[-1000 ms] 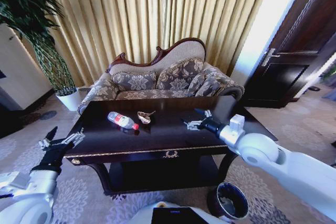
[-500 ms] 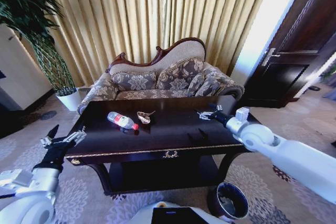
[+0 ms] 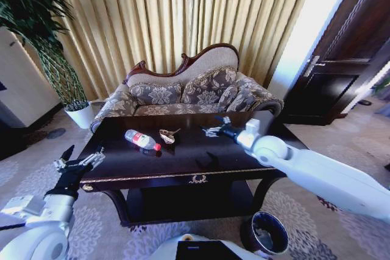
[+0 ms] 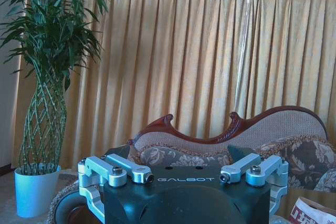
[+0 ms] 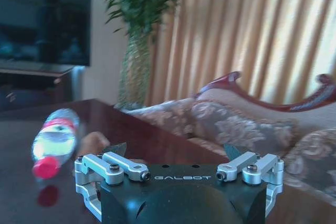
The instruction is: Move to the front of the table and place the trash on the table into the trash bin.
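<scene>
The dark-brown table (image 3: 122, 158) stands in front of me. A clear bottle with red label and cap (image 3: 142, 140) lies on its left half, and a tan crumpled wrapper (image 3: 167, 135) sits just right of it. My right gripper (image 3: 212, 131) hovers open over the table's back middle, a short way right of the wrapper. In the right wrist view the bottle (image 5: 52, 142) and wrapper (image 5: 94, 142) lie ahead of the open right gripper (image 5: 176, 151). My left gripper (image 3: 82, 158) is open beside the table's front-left corner. The round dark trash bin (image 3: 268, 232) stands on the floor at the front right.
A patterned sofa (image 3: 189, 92) stands right behind the table against gold curtains. A tall plant in a white pot (image 3: 79, 115) is at the left, and a dark door (image 3: 341, 71) at the right. Patterned carpet surrounds the table.
My right gripper has swung left across the table from its right side toward the wrapper. The left gripper has drifted slightly toward the table corner. The bottle and wrapper have not moved.
</scene>
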### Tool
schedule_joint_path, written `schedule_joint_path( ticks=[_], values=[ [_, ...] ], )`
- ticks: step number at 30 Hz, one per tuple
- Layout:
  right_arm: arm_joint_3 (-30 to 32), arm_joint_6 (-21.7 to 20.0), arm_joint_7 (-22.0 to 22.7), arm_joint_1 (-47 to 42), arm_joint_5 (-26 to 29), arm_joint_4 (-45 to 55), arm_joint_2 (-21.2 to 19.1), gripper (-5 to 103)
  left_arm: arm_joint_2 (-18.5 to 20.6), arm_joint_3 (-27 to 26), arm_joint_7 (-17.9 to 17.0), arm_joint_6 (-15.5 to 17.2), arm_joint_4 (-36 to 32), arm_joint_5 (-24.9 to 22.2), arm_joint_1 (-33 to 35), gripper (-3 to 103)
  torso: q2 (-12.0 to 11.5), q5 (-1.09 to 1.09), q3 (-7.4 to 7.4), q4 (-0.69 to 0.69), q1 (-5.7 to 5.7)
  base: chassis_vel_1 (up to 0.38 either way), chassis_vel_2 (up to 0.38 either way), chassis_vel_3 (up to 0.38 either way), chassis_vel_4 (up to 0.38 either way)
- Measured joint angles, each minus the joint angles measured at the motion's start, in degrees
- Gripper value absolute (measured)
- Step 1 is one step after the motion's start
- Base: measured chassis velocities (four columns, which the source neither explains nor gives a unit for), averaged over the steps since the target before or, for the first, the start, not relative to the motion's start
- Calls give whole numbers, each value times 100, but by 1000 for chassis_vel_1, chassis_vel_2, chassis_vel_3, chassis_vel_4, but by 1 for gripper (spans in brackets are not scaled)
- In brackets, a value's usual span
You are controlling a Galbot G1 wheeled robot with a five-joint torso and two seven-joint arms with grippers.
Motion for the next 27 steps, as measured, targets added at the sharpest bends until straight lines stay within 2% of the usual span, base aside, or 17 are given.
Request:
schedule_joint_path(
  ticks=[1, 2, 4, 11, 14, 27],
  values=[
    [0, 0, 0, 0, 0, 0, 0, 100, 0, 0, 0, 0, 0, 0, 0, 100, 0, 0, 0, 0, 0, 0, 0, 0, 0],
    [-171, -208, 8, 218, -6, 54, 136, 100, -7, -1, 0, 0, 0, 2, -6, 100, 0, 0, 0, -1, 0, 0, 0, 0, 0],
    [-388, -359, 50, 462, -11, 53, 324, 100, -21, -1, 2, 0, 0, 9, -10, 100, 0, 1, 0, -1, 0, 0, 0, 0, 0],
    [-953, -413, 181, 1048, 35, -227, 840, 100, -43, -6, 3, 0, 0, 67, -9, 100, 0, 0, 0, -1, 0, 0, 0, 0, 0],
    [-1186, -518, 222, 1239, 73, -379, 1326, 100, -74, -15, 2, 0, 0, 101, -6, 100, 0, 1, 0, 1, 0, 0, 0, 0, 0],
    [-1485, -613, 395, 1350, 44, -859, 2152, 100, -281, -28, 4, -6, 0, 137, 9, 100, 0, 1, 0, 0, 0, 0, 0, 0, 0]
  ],
)
